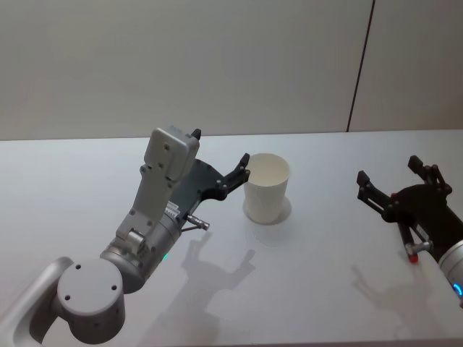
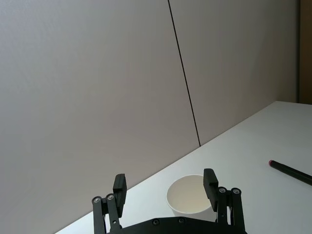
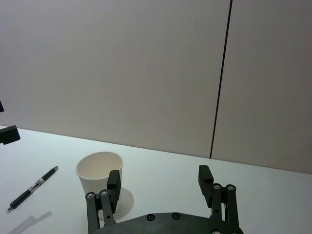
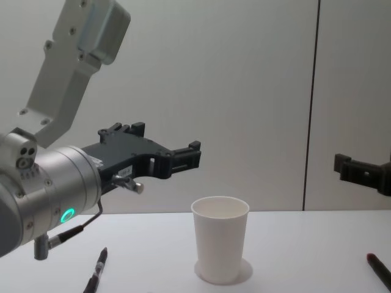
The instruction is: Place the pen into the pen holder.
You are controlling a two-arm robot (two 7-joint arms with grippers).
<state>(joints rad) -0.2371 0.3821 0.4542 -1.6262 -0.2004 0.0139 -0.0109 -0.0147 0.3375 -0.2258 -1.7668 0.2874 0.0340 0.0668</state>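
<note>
Closest in, the left arm's grey elbow bulks at the robot's left. Beneath that arm a black pen [image 4: 98, 271] lies flat on the white worktop [image 1: 325, 289], to the left of the pen holder and apart from it. On the robot's right, a red-tipped pen [image 4: 379, 267] lies on the worktop too, just under the right hand [image 1: 388, 172]. That hand hangs above the surface with its fingers spread wide, gripping nothing, well apart from the holder. The pen holder [image 1: 266, 188], a white paper cup, stands upright mid-worktop. The left hand [image 1: 239, 173] is raised just left of its rim, fingers spread, pinching nothing. Behind is a pale wall [image 1: 217, 65] with one dark vertical seam.
</note>
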